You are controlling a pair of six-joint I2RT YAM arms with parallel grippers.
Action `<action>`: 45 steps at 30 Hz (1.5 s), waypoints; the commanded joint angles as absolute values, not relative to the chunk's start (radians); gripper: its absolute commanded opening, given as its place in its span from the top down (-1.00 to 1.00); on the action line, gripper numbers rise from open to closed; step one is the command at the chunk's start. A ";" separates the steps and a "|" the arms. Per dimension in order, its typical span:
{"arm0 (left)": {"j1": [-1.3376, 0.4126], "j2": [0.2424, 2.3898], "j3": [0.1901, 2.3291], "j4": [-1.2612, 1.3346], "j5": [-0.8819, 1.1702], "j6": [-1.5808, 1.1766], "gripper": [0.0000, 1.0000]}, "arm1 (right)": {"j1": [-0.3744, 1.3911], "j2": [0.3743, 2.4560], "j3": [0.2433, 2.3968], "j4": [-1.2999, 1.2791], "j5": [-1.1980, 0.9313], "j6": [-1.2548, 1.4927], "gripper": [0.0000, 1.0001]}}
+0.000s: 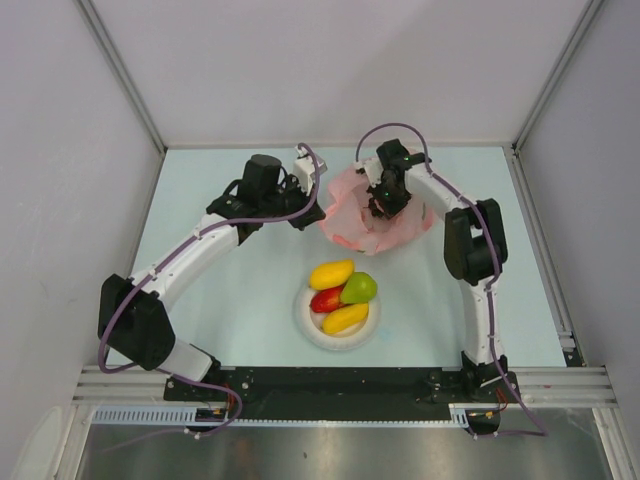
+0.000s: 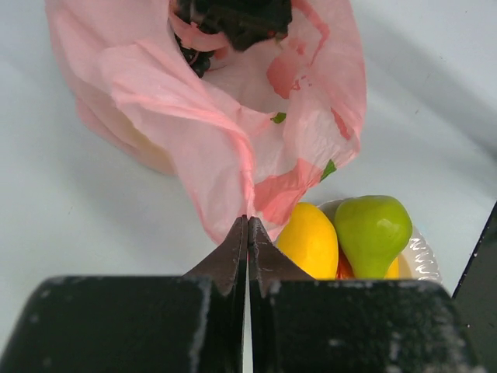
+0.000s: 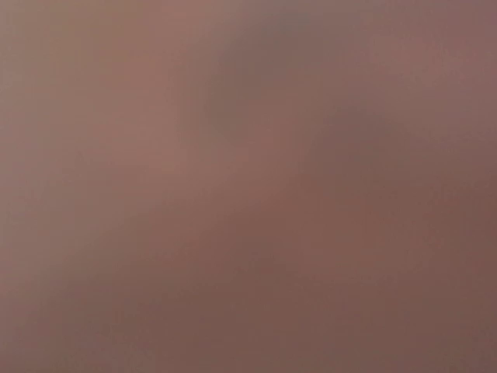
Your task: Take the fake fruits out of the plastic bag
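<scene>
both left jaws pinch the plastic bag (image 2: 217, 116), right jaws inside.

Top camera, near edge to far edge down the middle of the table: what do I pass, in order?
Near rim of the white round bowl → yellow plastic fruit piece → yellow-orange plastic mango → crinkly pink plastic bag, the right hand down inside it.

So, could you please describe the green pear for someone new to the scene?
On the pale table, on the near side of the pink bag, sits a white bowl of fruits. The pear lies at its far right, the only green piece among yellow and red.
</scene>
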State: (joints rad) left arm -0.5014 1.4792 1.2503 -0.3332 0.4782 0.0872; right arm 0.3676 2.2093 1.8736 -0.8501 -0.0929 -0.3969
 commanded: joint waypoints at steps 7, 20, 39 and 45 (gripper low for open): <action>-0.538 1.480 1.331 -0.317 0.523 0.132 0.99 | 0.207 1.913 1.562 -0.700 0.311 -0.403 1.00; -0.584 1.490 1.382 -0.362 0.531 0.183 0.99 | 0.210 1.772 1.733 -0.961 -0.153 -0.495 -0.59; -0.583 1.485 1.434 -0.403 0.520 0.178 0.99 | 0.348 2.224 2.060 -0.735 0.078 -0.170 0.60; -0.583 1.482 1.425 -0.416 0.523 0.181 0.99 | 0.359 2.333 2.164 -0.706 0.198 -0.045 -0.02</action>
